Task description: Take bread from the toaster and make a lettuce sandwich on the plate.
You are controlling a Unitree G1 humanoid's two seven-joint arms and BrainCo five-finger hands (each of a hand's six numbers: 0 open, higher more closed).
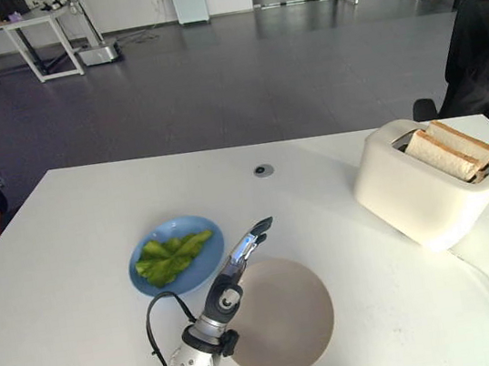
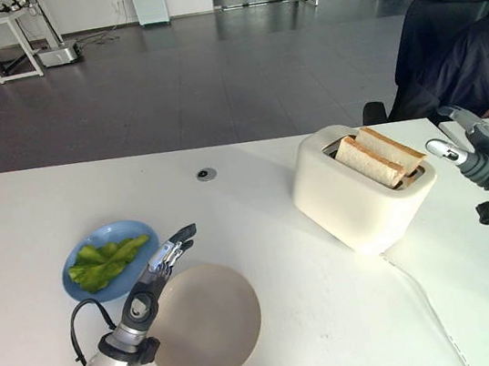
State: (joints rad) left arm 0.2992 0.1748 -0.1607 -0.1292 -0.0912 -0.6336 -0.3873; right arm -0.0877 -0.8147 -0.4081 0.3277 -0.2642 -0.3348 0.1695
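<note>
A cream toaster (image 1: pixel 425 188) stands on the right of the white table with two bread slices (image 1: pixel 450 150) sticking up from its slots. A beige empty plate (image 1: pixel 283 315) lies near the front edge. Left of it, a blue plate (image 1: pixel 148 276) holds a green lettuce leaf (image 1: pixel 172 255). My left hand (image 1: pixel 238 262) hovers between the two plates, fingers stretched out flat and holding nothing. My right hand (image 2: pixel 474 149) is raised just right of the toaster, fingers loosely extended and empty, a small gap from the bread (image 2: pixel 379 158).
A small round metal disc (image 1: pixel 264 170) is set in the table (image 1: pixel 71 255) behind the plates. A white cord (image 2: pixel 417 291) runs from the toaster toward the front edge. A seated person in dark clothes (image 2: pixel 470 57) is behind the table's right corner.
</note>
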